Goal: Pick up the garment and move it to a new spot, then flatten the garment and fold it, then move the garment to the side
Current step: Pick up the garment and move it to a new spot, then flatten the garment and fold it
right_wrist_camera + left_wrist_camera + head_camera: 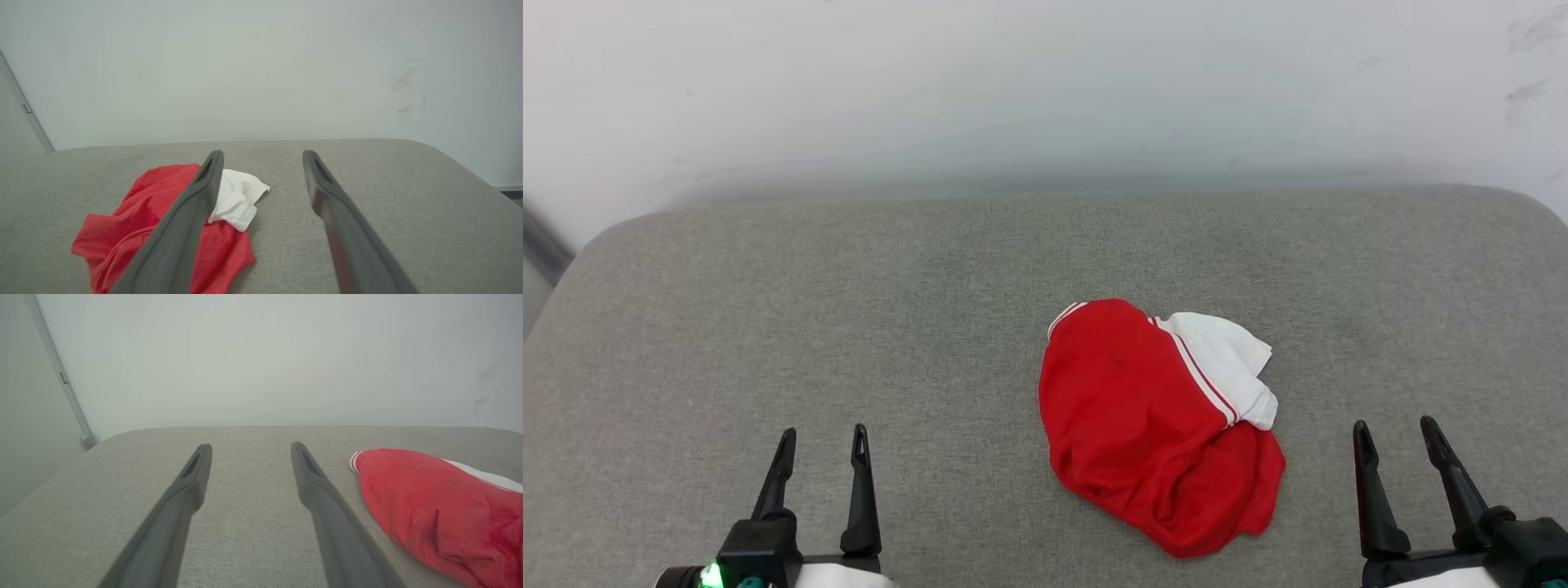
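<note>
Seemingly soft and light, the garment (1143, 416) lies crumpled right of centre on the grey cushion (849, 286), between the left gripper (823, 431) and the right gripper (1394, 425), both with fingers spread, and is probably best pinched at a raised fold.

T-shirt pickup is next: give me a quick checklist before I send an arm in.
1. Left gripper open and holding nothing: ok.
2. Right gripper open and holding nothing: ok.
3. T-shirt lying free on the grey cushion, apart from both grippers: ok.
4. T-shirt flat enough to fold: not ok. It is bunched in a heap, with one white sleeve lying over the red body.
5. Room on the cushion for a new spot: ok, a wide bare stretch lies on the robot's left of the shirt.
6. Where the second sleeve is: cannot tell, it is hidden in the heap.
</note>
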Robot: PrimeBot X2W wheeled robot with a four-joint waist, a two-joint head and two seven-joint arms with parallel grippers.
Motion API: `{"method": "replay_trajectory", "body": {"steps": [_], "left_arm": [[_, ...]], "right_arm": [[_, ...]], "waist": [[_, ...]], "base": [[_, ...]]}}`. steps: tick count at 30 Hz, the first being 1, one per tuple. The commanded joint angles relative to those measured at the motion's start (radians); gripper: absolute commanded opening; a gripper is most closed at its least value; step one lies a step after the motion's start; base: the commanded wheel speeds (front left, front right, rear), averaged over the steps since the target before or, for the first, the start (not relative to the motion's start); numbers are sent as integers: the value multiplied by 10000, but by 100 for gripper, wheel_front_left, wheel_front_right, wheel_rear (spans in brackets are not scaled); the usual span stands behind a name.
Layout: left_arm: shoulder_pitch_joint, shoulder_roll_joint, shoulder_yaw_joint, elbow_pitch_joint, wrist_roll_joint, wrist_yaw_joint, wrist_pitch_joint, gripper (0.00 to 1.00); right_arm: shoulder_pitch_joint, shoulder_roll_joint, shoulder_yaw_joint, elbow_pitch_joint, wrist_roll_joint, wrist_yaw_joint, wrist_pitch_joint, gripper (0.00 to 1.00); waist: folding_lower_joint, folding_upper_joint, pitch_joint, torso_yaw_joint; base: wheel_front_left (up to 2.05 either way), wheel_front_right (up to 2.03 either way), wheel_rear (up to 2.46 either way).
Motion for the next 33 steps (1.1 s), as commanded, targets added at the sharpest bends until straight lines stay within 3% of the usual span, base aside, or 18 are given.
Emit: {"method": "replay_trajectory", "body": {"steps": [1,18,33], "left_arm": [[129,-81,119,33,75,-106,-26,100],[423,-335,572,158,244,-638,-26,100],[257,-362,583,157,97,-601,-26,100]], "right_arm": [[120,20,10,33,18,-3,-20,100],[265,20,81,51,177,-3,-20,100],[-1054,20,-530,-817,-287,-3,-19,100]], "waist": [[1,0,-45,12],[1,0,-166,-2],[1,0,33,-9]], "base": [[0,0,0],[0,0,0],[0,0,0]]}}
